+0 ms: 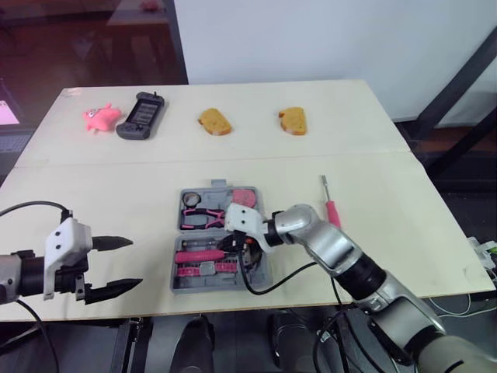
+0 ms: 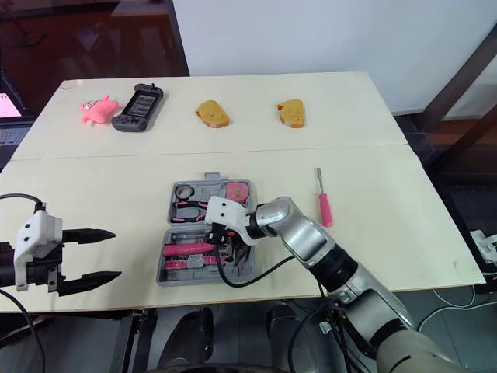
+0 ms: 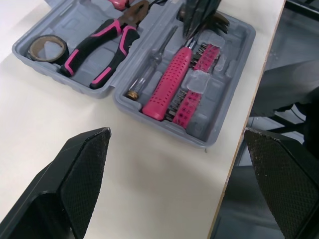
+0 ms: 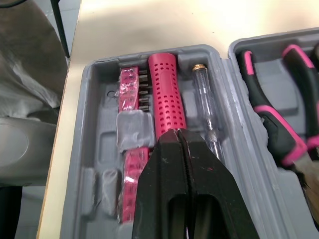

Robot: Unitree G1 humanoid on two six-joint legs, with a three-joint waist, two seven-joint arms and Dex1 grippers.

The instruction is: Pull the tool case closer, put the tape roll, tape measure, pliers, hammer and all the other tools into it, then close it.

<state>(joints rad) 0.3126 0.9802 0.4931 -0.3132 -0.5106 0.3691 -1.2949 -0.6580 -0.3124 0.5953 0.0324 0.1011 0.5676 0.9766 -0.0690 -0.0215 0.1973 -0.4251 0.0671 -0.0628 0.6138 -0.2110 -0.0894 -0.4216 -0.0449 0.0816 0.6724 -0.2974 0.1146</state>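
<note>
Two grippers: our left gripper [image 1: 136,262] gapes wide, empty, near the open grey plastic tool case [image 2: 210,189]; our right gripper [image 4: 179,133], pinched closed, sits over the pink perforated handle [image 4: 167,94] inside.

The right claw [image 4: 178,133] hides the head end of the pink-handled hammer [image 4: 167,92].

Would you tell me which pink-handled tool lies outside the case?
The screwdriver: it lies on the table right of the case, while the pliers and hammer sit inside it.
</note>
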